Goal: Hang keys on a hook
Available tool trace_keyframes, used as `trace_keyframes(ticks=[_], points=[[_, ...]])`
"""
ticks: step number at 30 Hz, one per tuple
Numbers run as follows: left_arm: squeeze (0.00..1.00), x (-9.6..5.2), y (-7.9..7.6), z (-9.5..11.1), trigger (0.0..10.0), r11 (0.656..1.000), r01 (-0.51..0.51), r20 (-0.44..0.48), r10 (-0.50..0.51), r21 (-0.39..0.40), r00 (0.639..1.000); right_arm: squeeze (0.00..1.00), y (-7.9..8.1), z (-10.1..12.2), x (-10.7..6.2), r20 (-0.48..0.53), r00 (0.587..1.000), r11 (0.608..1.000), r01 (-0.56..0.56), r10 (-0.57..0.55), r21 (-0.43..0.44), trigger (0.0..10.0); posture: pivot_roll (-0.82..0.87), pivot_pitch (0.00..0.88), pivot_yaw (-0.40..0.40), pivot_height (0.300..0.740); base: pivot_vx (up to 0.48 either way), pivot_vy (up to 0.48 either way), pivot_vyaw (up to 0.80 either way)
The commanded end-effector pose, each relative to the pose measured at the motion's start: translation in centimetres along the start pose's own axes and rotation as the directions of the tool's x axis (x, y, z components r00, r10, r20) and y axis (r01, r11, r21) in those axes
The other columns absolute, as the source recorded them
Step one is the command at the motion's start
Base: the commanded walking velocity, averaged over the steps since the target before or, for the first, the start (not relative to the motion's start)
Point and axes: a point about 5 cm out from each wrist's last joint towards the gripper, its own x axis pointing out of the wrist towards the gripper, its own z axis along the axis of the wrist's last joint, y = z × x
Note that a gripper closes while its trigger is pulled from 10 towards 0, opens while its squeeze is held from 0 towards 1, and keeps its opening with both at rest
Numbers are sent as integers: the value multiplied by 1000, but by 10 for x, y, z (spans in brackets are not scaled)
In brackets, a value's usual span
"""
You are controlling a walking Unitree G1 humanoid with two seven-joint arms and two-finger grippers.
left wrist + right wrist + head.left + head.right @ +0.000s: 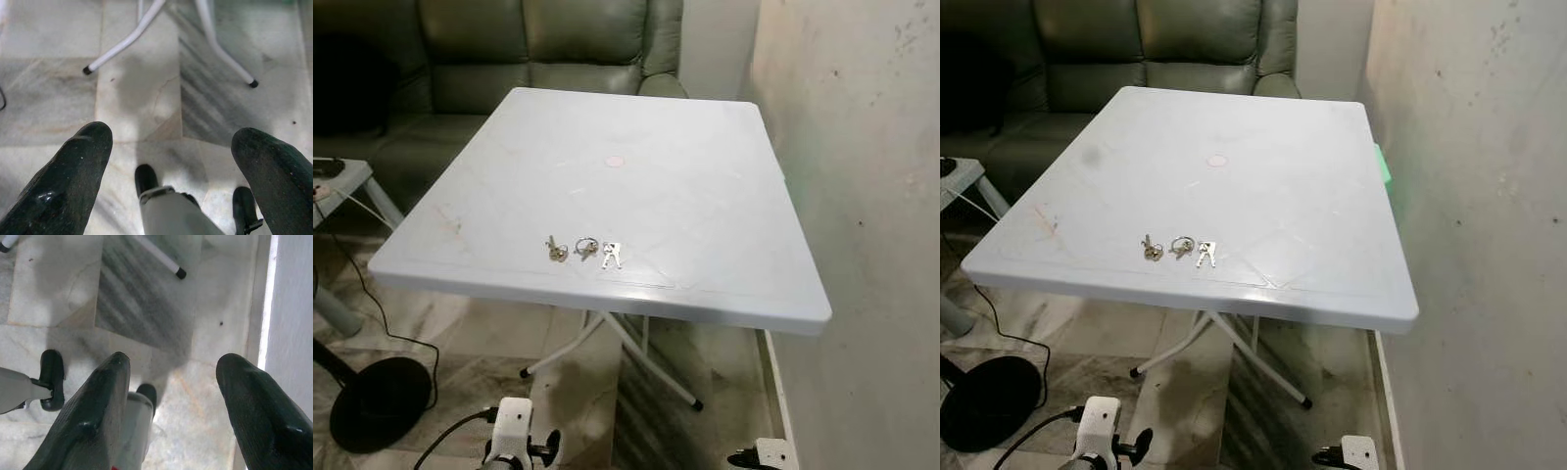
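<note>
Three small bunches of keys lie in a row near the front edge of a white square folding table (705,196): a brass-coloured bunch (555,250), a ring with keys (585,246) and a silver pair (612,255). Both arms hang low in front of the table, well below its top. The left arm (514,431) and right arm (764,455) show at the bottom of the eye views. My left gripper (171,161) is open above the marble floor with nothing between its fingers. Over the floor by the wall, my right gripper (171,396) is also open and holds nothing.
A bare wall (862,196) runs close along the table's right side, with a small green object (1386,166) wedged between them. A green leather sofa (538,49) stands behind the table. A black round stand base (382,401) with a cable and a small side table (342,181) are at left.
</note>
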Motion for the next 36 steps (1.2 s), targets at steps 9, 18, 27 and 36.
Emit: trace_keyframes(ticks=[9, 18, 27, 36], points=[[0, -1, -8, 22, 10000, 985, 118, 174, -139, 130, 975, 0, 11, 32, 4, 154, 978, 982, -117, 139, -146, 10000, -46, 0, -12, 740, 0, 0, 0], [0, -8, -22, 52, 10000, 912, 225, 351, -347, 343, 870, 0, 26, 68, -3, 355, 864, 916, -249, 356, -315, 10000, -42, 0, -8, 740, 0, 0, 0], [0, -16, -29, 67, 10000, 828, 280, 388, -491, 486, 780, 0, 27, 87, -15, 435, 758, 850, -294, 486, -438, 10000, -48, 0, 7, 740, 0, 0, 0], [0, -28, -29, 97, 10000, 770, 268, 458, -579, 579, 675, 0, 42, 111, -32, 485, 612, 761, -340, 625, -552, 10000, -49, 0, 9, 740, 0, 0, 0]])
